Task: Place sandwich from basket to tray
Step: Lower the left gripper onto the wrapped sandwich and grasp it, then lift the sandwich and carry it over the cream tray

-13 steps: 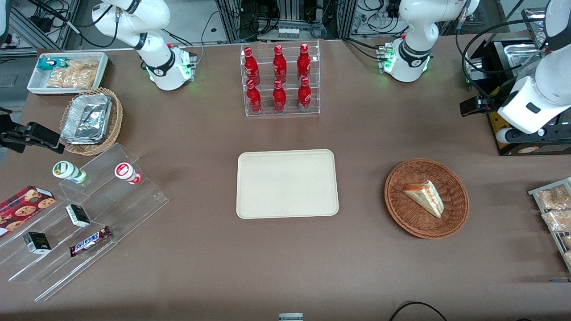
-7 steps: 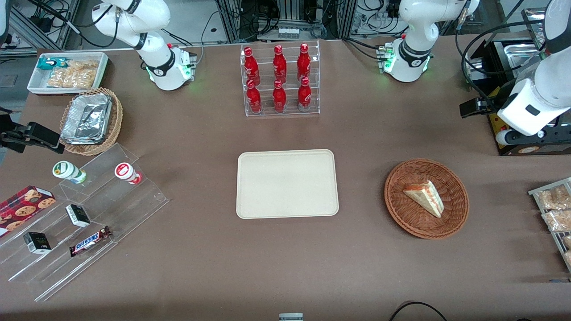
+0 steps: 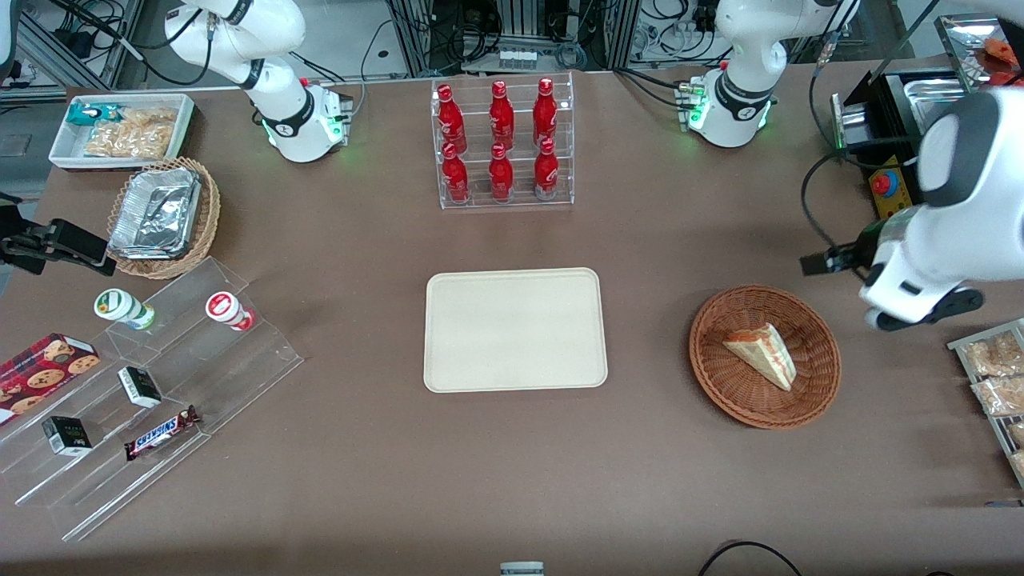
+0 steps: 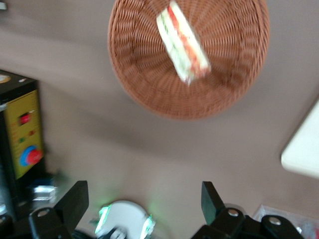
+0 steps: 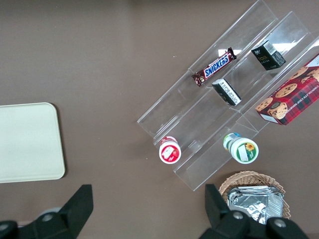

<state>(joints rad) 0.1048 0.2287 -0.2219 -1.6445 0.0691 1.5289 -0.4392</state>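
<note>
One sandwich [image 3: 761, 354] lies on its side in the basket [image 3: 720, 384], slightly toward the working arm's end of the basket's middle; it has not been lifted yet. Taking the basket as landmark, the gripper [image 4: 144, 199] hangs above the table just outside the basket's rim, toward the working arm's end, jaws spread wide and holding nothing. The tray [image 3: 514, 330] sits well apart from the basket, toward the parked arm's end. I judge the wedge light, soft and easily crushed, its layers liable to slide; a gentle pinch across the two bread faces near the thick end looks safest.
</note>
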